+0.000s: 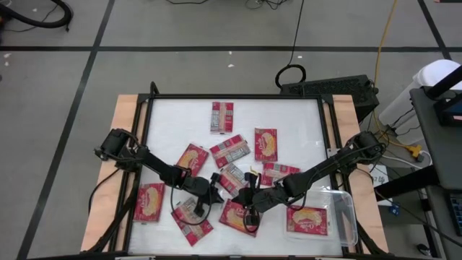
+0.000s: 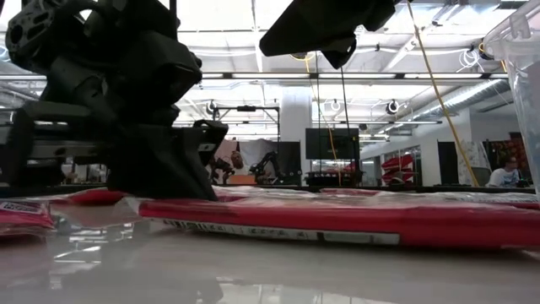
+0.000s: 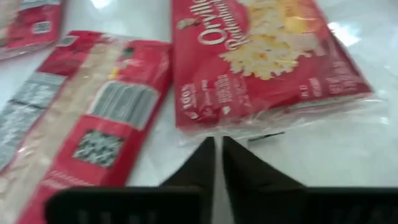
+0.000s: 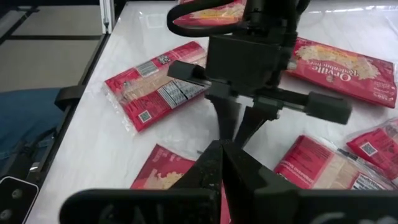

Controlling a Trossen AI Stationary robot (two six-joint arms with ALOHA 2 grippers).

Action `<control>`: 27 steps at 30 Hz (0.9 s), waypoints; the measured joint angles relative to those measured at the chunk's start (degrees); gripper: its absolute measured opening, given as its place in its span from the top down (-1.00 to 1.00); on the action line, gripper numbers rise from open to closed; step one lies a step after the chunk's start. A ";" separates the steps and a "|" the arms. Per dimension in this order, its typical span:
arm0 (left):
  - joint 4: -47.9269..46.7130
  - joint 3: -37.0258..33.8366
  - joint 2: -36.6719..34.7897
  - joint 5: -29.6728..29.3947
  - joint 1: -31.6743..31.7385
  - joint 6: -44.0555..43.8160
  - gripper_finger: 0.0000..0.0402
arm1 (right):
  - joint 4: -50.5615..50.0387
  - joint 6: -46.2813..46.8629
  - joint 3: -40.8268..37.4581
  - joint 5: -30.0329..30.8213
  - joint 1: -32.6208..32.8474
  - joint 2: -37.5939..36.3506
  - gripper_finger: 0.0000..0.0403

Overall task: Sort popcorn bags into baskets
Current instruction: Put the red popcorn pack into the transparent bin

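- Left gripper (image 1: pixel 214 192): low over the white table (image 1: pixel 289 123), near its front middle; jaws drawn together, fingertips (image 3: pixel 214 149) at the clear edge of a popcorn bag (image 3: pixel 261 56) lying picture-side up. Whether the film is pinched cannot be told.
- Right gripper (image 1: pixel 247 200): just beside the left one, jaws closed, nothing seen between them.
- Basket (image 1: pixel 345 209): clear bin at the table's front right corner, holding one bag (image 1: pixel 307 219).
- Other bags (image 1: pixel 222 116): scattered flat across the table, some print-side up.
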 joint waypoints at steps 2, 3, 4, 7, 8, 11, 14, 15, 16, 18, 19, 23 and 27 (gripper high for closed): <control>0.06 0.00 0.00 -2.04 -0.06 -0.12 0.95 | -0.05 0.04 0.00 0.00 0.00 0.00 1.00; 0.11 0.00 -0.05 -3.04 -0.07 0.33 0.96 | -0.05 0.07 0.00 0.00 0.00 0.00 1.00; -0.27 0.00 -0.45 -4.19 -0.07 0.59 0.97 | -0.06 0.08 0.00 -0.02 0.00 0.00 1.00; -1.60 -0.15 -2.31 -8.64 0.21 0.76 0.98 | -0.36 0.58 0.00 0.00 0.00 0.00 1.00; -2.45 -0.15 -3.44 -9.74 0.26 0.84 0.98 | -0.62 0.99 0.00 -0.02 0.00 0.00 1.00; -4.81 -0.13 -7.40 -9.83 0.36 -0.15 0.98 | -2.01 3.45 0.00 0.00 -0.10 0.00 1.00; -8.29 -0.13 -10.66 -6.71 1.78 -9.95 0.94 | -3.40 4.77 0.00 0.05 -0.52 0.00 1.00; -9.02 -0.13 -11.36 -4.75 2.41 -13.73 0.92 | -3.62 4.72 0.00 0.09 -0.74 0.00 1.00; -9.77 -0.13 -11.89 -2.85 2.90 -17.22 0.88 | -3.58 4.37 0.00 0.11 -0.89 0.00 1.00; -10.34 -0.13 -11.88 0.18 2.91 -22.84 0.79 | -3.52 2.48 0.00 0.11 -1.19 0.00 1.00; -10.32 -0.13 -11.52 0.70 2.47 -25.63 0.74 | -3.43 1.32 0.00 0.11 -1.31 0.00 1.00; -8.41 -0.11 -8.63 -2.66 -0.43 -33.60 0.43 | -3.59 -2.30 0.00 0.09 -2.42 0.00 1.00; -7.53 -0.09 -7.37 -7.26 -1.68 -40.87 0.08 | -3.55 -5.78 0.00 0.05 -3.29 0.00 1.00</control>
